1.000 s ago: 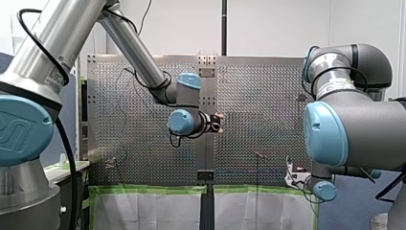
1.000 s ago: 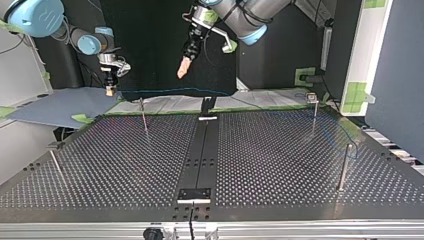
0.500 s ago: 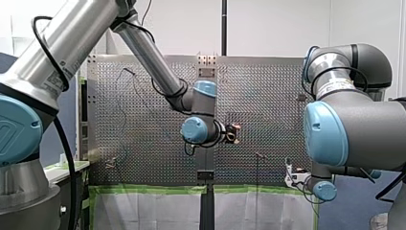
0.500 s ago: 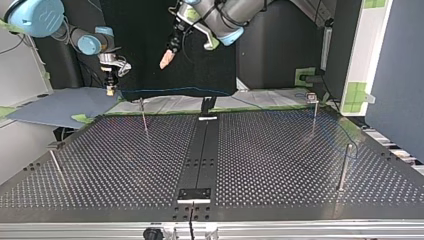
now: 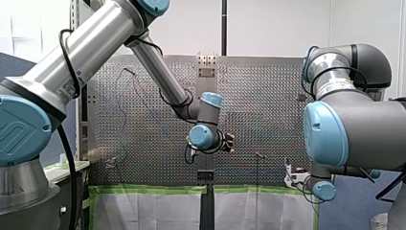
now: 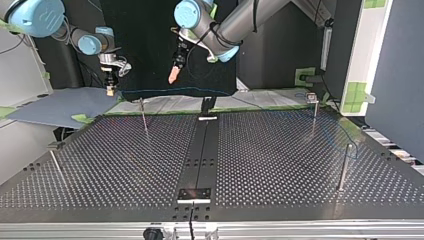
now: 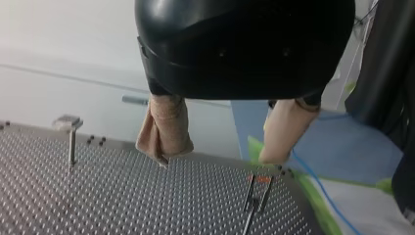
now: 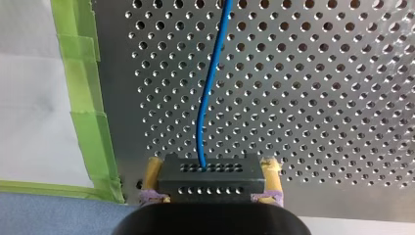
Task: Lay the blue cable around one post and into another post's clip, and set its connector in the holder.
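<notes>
My right gripper (image 8: 210, 196) is shut on a black perforated connector block (image 8: 210, 174), yellow pads on both its sides. The blue cable (image 8: 211, 83) leaves the block and runs over the perforated table. In the top view my right gripper (image 6: 108, 86) hangs past the table's far left corner. From there the cable (image 6: 175, 90) stretches across the far edge to the right-hand posts (image 6: 314, 107). My left gripper (image 7: 220, 156) is open, its beige pads (image 7: 164, 132) apart with nothing between them. It hovers above the far edge, left of centre in the top view (image 6: 174, 74).
Thin metal posts stand at the top view's left (image 6: 144, 116), (image 6: 54, 162) and right (image 6: 343, 167). A black centre strip carries a small plate (image 6: 194, 194) near the front edge. Green tape (image 8: 90, 112) lines the table's edge. A forked post (image 7: 255, 196) stands below my left gripper.
My left arm has swung to the right and downward in the front view, its gripper staying open. My right arm and the connector have not moved.
</notes>
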